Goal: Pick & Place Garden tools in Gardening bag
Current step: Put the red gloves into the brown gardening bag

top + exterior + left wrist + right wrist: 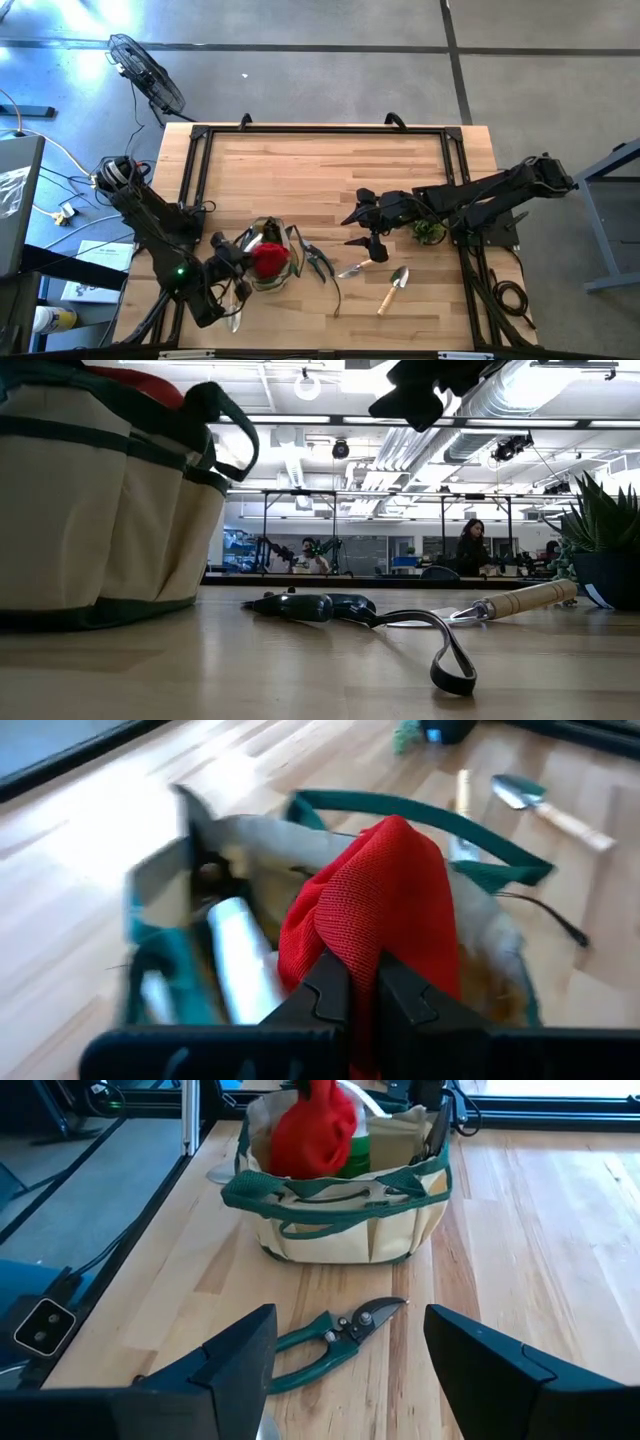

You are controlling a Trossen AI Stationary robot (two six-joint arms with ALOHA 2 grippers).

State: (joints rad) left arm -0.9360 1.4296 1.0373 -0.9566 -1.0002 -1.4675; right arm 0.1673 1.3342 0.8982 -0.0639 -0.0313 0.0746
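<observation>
The tan gardening bag (272,262) with dark green trim stands upright near the table's front left; it also shows in the right wrist view (340,1220) and the low view (110,510). My left gripper (248,254) is at the bag's open top, shut on the red cloth (380,890). A bright green item (362,1152) and a silvery tool (240,970) sit inside the bag. Dark-handled pruners (335,1335) lie on the table right of the bag. Two wooden-handled trowels (355,268) (392,290) lie farther right. My right gripper (352,230) is open and empty above the table, right of the pruners. My left gripper pinches a bunched fold of the red cloth (362,945) between its two fingers, several layers thick. The fingers come slanting from the table's left side, over the bag's rim. The cloth stands bunched over the bag's open top (315,1130), its lower part inside the rim.
A small leafy plant in a dark pot (428,232) stands under my right arm, also in the low view (605,550). A black frame (320,130) runs around the table's back and sides. A person (470,545) shows far behind the table.
</observation>
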